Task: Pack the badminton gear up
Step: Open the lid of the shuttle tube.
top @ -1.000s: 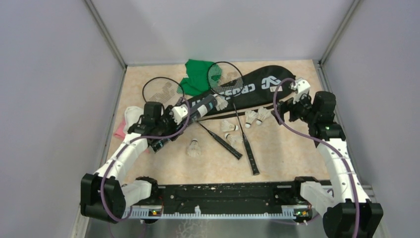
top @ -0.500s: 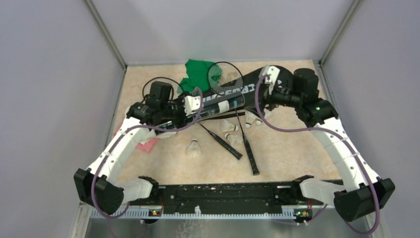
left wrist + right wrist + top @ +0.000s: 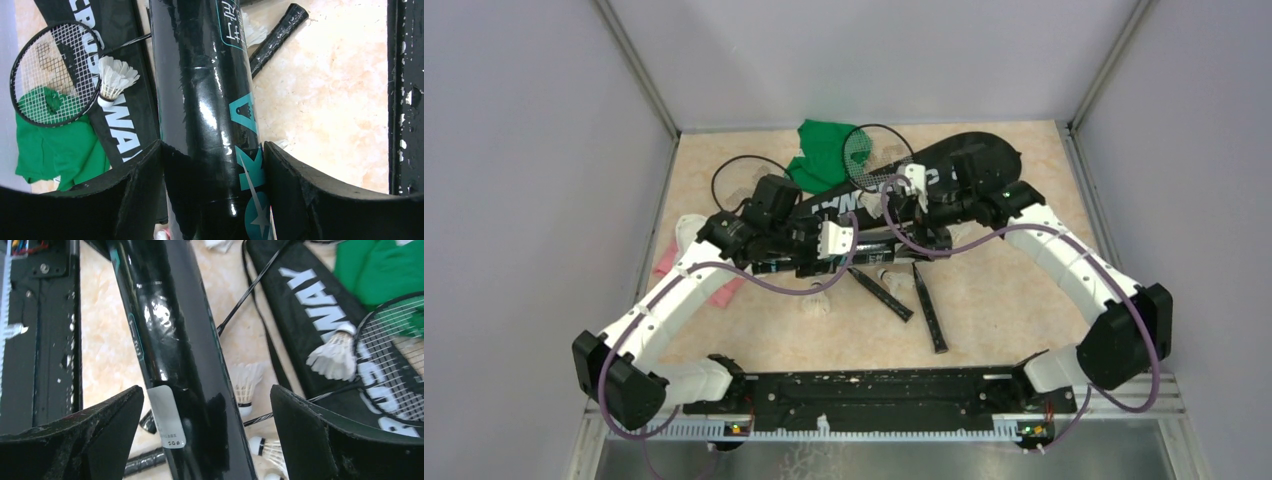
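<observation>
A: Where's the tube (image 3: 200, 90) rn?
B: Up off the table (image 3: 1014, 300), mid-scene, lying roughly level. The left gripper (image 3: 212, 165) is clamped on it, pads (image 3: 145, 175) pressed to both sides near the middle.
A: And the right gripper (image 3: 206, 392)?
B: Jaws wide apart, straddling the other part of the tube by the white label (image 3: 167, 415). Gaps on both sides, so no contact afaict.
A: So next is prob a 2nd grip?
B: Looks that way imo. Centre the tube btwn the right fingers (image 3: 300, 420) first, since it sits closer to one of them atm. Then close square across it, not at an angle. It's round & glossy, so it could roll or slip out.
A: Left lets go when?
B: Only once right has it firm. Keep it level too.
A: Rest of the gear?
B: Bag (image 3: 989, 158) at the back, one shuttlecock (image 3: 335, 357) lying on it, rackets (image 3: 929, 310) on the table, partly under the tube. None packed yet.
</observation>
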Controlling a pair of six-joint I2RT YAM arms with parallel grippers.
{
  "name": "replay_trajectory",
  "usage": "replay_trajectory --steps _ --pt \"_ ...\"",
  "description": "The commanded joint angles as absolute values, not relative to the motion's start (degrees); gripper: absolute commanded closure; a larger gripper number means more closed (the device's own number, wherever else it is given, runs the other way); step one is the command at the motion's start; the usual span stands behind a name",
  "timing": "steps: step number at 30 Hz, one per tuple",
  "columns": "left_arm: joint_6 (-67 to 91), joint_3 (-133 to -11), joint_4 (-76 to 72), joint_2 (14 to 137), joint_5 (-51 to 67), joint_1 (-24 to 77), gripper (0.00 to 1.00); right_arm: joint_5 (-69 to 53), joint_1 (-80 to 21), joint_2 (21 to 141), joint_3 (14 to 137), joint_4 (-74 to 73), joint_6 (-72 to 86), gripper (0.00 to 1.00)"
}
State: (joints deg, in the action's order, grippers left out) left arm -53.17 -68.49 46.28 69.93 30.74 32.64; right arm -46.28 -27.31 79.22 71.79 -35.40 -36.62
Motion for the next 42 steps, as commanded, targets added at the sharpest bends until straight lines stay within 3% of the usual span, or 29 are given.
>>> replay_trajectory --steps 1,15,20,25,27,30,36,38,42 --pt "-56.7 -66.8 42.2 69.8 34.0 33.8 1.0 -50.4 -28.3 82.5 75.2 -42.2 -44.3 0.04" --pt "-56.5 -63.7 36.1 69.3 32.4 35.0 1.0 -48.6 -30.7 89.4 72.9 -43.4 -44.9 0.08" --pt "-55.7 -63.0 35.5 69.2 32.4 35.1 1.0 -47.0 -30.7 89.7 71.4 -41.0 -43.0 0.23" --pt "-52.9 -63.0 34.2 68.0 32.8 35.1 0.99 -43.4 -30.7 87.8 69.7 -38.1 -40.3 0.52" --pt "-51.4 -62.9 33.2 67.0 32.6 35.1 0.87 -41.9 -30.6 85.6 68.2 -36.1 -39.0 0.62" --pt "-49.5 -62.7 31.8 65.5 32.1 35.0 0.52 -41.8 -29.1 81.7 65.3 -32.4 -36.5 0.72" --pt "-42.9 -63.8 27.5 62.2 27.8 34.4 0.12 -44.4 -21.8 72.7 59.8 -25.8 -30.8 0.75" --pt "-39.8 -65.4 26.4 61.9 26.9 33.8 0.02 -44.6 -19.6 69.5 57.9 -23.9 -28.8 0.76" --pt "-32.2 -69.3 22.1 62.0 24.6 32.8 0.01 -42.3 -16.5 62.9 54.1 -19.4 -24.6 0.77"
